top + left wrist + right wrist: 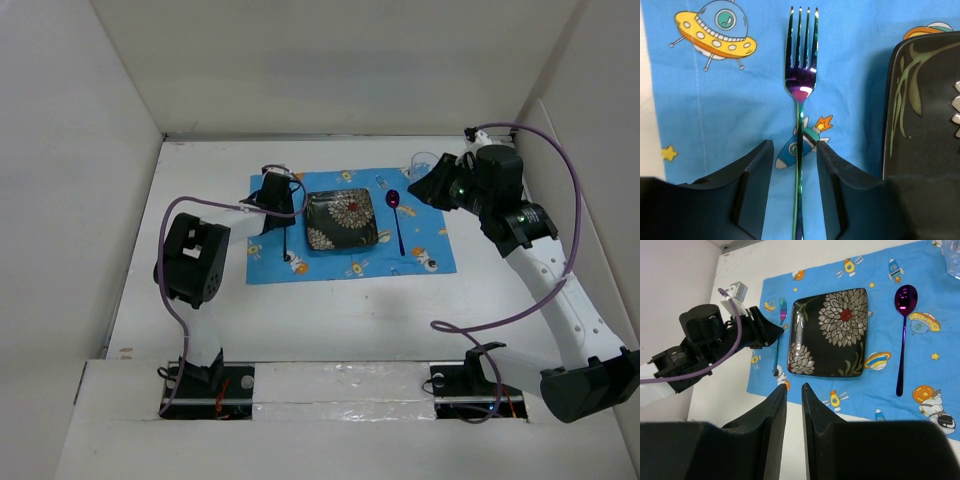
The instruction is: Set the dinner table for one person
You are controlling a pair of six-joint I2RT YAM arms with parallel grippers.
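A blue placemat [430,245] lies on the white dinner table [330,320]. A dark flowered square plate [340,221] sits in the middle of the mat. An iridescent fork [800,75] lies on the mat left of the plate, and a purple spoon [397,220] lies right of it. My left gripper [795,147] is low over the fork's handle, jaws open on either side of it, not pinching. My right gripper [794,387] is raised at the mat's far right [420,188], nearly closed with a thin gap and empty. A clear glass [423,162] stands at the mat's far right corner.
White walls bound the table on the left, back and right. My left arm [705,345] reaches over the mat's left edge. In the right wrist view the plate [830,332], the spoon [902,335] and the fork [778,335] all show.
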